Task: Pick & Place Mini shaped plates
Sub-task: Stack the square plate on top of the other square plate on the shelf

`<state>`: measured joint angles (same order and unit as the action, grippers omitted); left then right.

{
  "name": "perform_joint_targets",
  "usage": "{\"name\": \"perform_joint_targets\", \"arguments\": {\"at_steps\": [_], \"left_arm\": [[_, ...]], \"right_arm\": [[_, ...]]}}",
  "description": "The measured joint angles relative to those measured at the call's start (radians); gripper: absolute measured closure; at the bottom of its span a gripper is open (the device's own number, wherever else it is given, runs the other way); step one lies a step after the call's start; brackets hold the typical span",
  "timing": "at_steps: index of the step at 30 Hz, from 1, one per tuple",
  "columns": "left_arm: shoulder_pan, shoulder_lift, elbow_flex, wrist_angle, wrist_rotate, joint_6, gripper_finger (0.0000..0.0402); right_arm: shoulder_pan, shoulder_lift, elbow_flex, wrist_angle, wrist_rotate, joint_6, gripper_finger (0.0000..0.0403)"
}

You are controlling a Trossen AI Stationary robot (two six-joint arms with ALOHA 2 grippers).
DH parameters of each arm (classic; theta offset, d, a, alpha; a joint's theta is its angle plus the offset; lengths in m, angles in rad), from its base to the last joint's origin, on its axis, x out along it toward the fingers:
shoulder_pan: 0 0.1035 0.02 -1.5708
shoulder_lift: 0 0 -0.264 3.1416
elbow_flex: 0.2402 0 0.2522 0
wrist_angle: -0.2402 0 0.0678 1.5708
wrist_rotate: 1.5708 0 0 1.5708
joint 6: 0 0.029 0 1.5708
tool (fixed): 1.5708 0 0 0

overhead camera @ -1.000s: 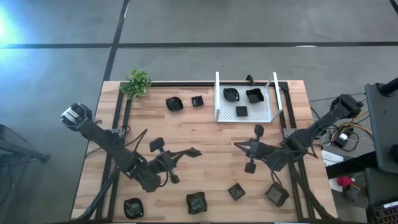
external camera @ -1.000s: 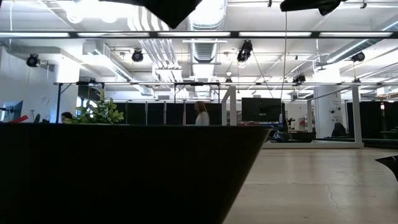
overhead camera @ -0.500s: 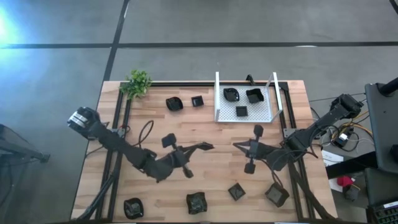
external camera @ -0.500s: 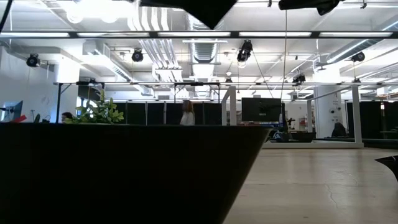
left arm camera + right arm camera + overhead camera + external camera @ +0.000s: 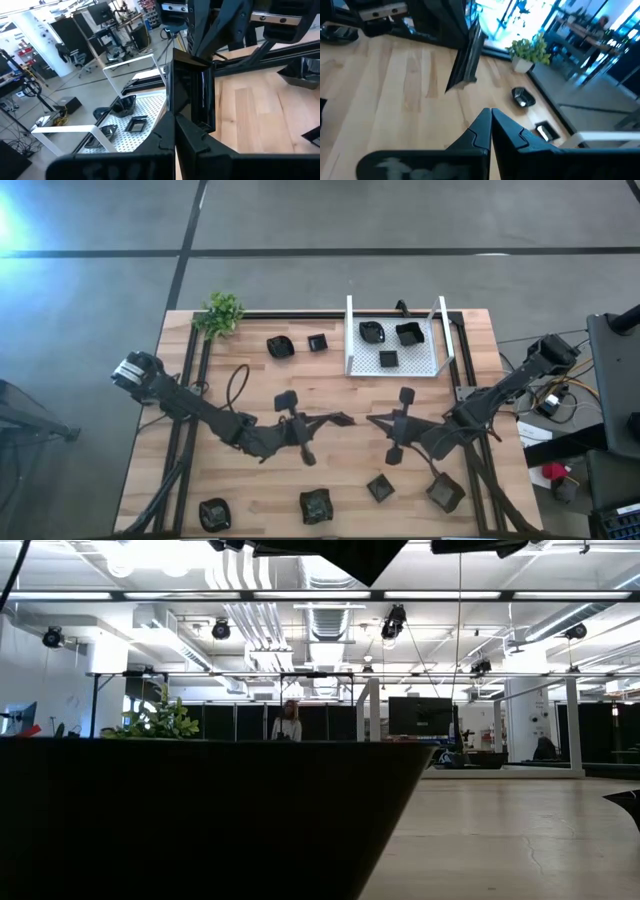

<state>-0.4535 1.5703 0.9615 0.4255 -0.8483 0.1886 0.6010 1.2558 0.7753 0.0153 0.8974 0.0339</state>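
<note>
1. Reaching is judged the step in hand: both dark arms are extended over the middle of the pale wooden slatted worktop (image 5: 330, 395), with a black dish carried by the left.
2. Left gripper (image 5: 345, 420) is poised near the worktop's centre; its fingers are pressed together on the rim of a square black dish, as the left wrist view confirms.
3. Right gripper (image 5: 372, 420) is held just beside it, tip facing tip; its fingers are likewise together but empty.
4. Three small glossy black mini shaped plates (image 5: 395, 333) are noted already lying in the white perforated tray with upright side walls (image 5: 349, 340) at the far edge.
5. Two more black dishes, one rounded (image 5: 280, 346) and one square (image 5: 318, 341), are seen on the worktop between the tray and the small green potted plant (image 5: 221, 313).
6. Four further black dishes (image 5: 316, 505) are strung along the near edge, well apart from the tray.
7. Task is judged partly done: three placed, seven outstanding.
8. Next move is judged to call for the right fingers to be parted, brought to the held dish and closed on its rim; glossy shallow edges may slip.
</note>
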Motion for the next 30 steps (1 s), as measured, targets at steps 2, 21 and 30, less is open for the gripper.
{"name": "perform_joint_targets", "arguments": {"at_steps": [2, 21, 30], "left_arm": [[0.000, 0.000, 0.000, -0.009, 0.001, 0.000, 0.0401], [0.000, 0.000, 0.000, -0.023, 0.002, 0.001, 0.0401], [0.000, 0.000, -0.001, -0.025, 0.002, 0.029, 0.0401]], "right_arm": [[0.000, 0.010, 0.000, 0.039, 0.000, -0.043, 0.0394], [-0.004, 0.063, 0.000, 0.168, -0.017, -0.079, 0.0316], [-0.031, 0.088, 0.000, 0.260, -0.093, -0.098, 0.0334]]}}
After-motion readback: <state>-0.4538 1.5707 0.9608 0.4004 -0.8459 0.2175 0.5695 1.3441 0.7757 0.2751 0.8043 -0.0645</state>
